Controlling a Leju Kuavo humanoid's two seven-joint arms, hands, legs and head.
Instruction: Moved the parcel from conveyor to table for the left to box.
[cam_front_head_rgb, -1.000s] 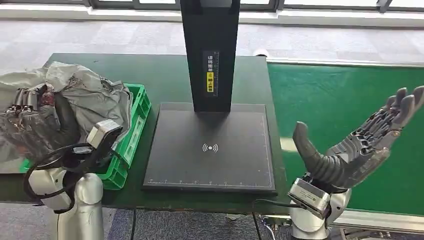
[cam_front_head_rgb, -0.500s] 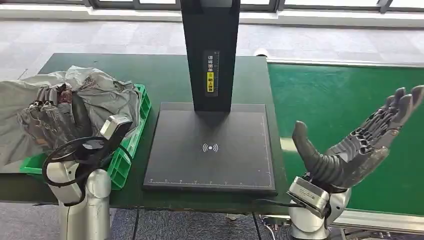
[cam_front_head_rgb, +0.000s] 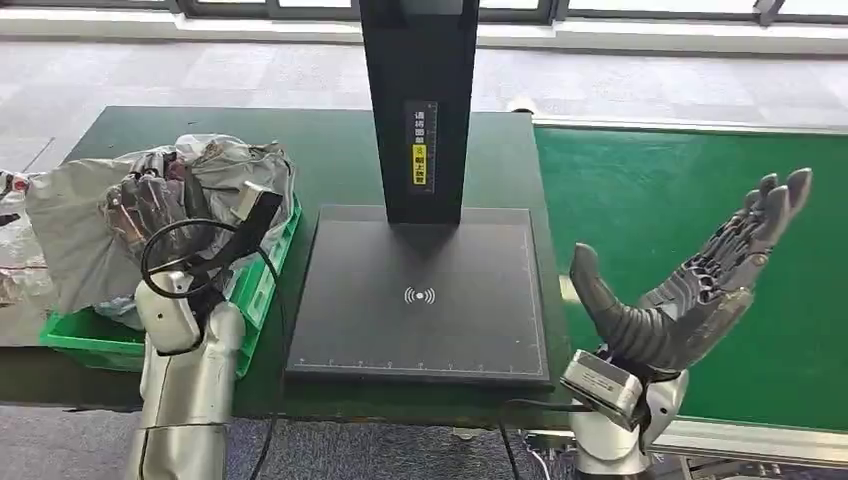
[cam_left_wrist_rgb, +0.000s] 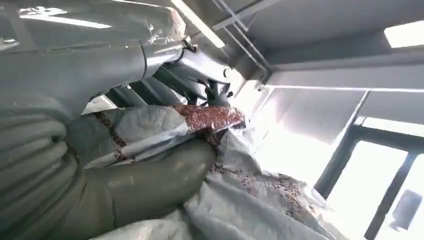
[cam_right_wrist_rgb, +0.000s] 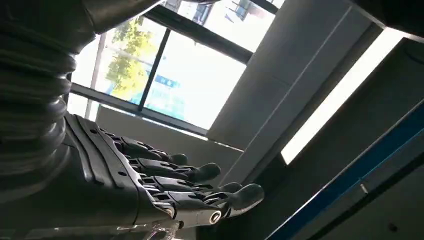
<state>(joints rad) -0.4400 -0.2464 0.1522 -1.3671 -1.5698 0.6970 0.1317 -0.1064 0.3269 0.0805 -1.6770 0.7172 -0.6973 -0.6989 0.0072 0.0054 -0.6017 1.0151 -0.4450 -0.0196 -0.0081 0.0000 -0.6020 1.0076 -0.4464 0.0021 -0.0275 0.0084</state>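
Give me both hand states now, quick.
Left hand: holding the grey parcel over the green box.
Right hand: open, empty, above the conveyor.

Silver arms, black looped wrist cable (cam_front_head_rgb: 185, 250), dark grey ribbed hands (cam_front_head_rgb: 690, 290)

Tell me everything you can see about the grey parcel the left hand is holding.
The parcel is a soft grey plastic mailer bag, crumpled and creased, with a glossy surface. The left wrist view shows a reddish-brown speckled patch on its film. The left hand grips it from the near side, fingers bunching the plastic, thumb pressed against a fold. It hangs over the green crate at the left end of the dark green table, its lower part inside the crate, one flap spreading past the table's left edge.
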